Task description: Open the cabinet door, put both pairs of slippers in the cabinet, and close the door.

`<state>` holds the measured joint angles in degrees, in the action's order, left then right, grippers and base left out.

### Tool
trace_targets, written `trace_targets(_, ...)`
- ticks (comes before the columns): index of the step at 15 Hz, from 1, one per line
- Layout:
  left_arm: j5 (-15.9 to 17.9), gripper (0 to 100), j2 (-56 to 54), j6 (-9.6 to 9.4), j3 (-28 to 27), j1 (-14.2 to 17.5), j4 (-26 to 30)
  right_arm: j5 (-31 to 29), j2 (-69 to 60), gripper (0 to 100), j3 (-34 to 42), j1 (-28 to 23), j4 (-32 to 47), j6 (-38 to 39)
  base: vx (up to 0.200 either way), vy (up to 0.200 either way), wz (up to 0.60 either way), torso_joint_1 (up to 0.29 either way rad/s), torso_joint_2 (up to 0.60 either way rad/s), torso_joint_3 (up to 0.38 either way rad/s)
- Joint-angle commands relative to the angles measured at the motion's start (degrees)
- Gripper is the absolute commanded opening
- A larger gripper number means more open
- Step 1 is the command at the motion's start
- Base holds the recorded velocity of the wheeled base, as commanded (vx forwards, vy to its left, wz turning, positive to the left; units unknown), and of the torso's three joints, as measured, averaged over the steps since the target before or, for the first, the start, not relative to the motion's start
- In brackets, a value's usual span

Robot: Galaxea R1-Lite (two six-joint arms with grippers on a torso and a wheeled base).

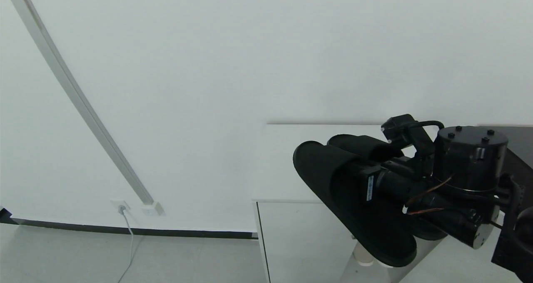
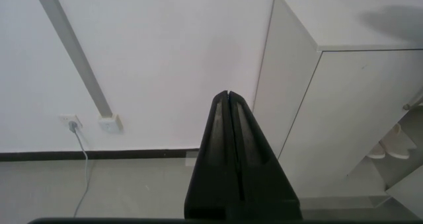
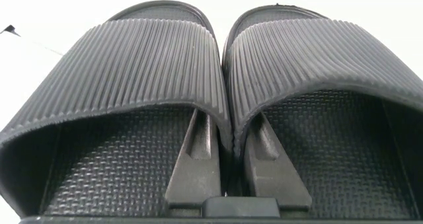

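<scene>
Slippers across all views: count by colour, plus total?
Black ribbed rubber slippers: 2
White slippers: 2
Total: 4

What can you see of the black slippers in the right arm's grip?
The black slippers are a matched pair of slides, pressed side by side. Each has a wide ribbed strap and a fine-textured footbed, and they look rubbery. The right gripper holds them tilted in the air in front of the white cabinet. Its fingers are slipped one under each strap and pinch the inner edges together. Nothing else appears to touch them.
</scene>
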<state>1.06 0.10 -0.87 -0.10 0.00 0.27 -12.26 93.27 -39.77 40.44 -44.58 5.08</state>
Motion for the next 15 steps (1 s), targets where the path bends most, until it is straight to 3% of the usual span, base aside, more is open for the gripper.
trace_targets(1,-0.01,0,-0.01,-0.01,0.01,0.0,0.0,-0.04,-0.81,0,0.21,0.35,0.02,0.01,0.0,0.0,0.0,0.0,0.0,0.0)
trace_targets(9,-0.01,0,-0.01,0.16,0.01,0.0,0.08,0.22,0.86,0,0.39,0.78,-0.16,0.28,0.0,0.0,0.0,0.0,0.0,0.0)
trace_targets(15,-0.01,0,-0.01,0.16,0.01,0.0,0.08,0.13,0.95,0,0.39,1.4,-0.16,0.28,-0.2,0.0,0.0,0.004,0.0,0.001)
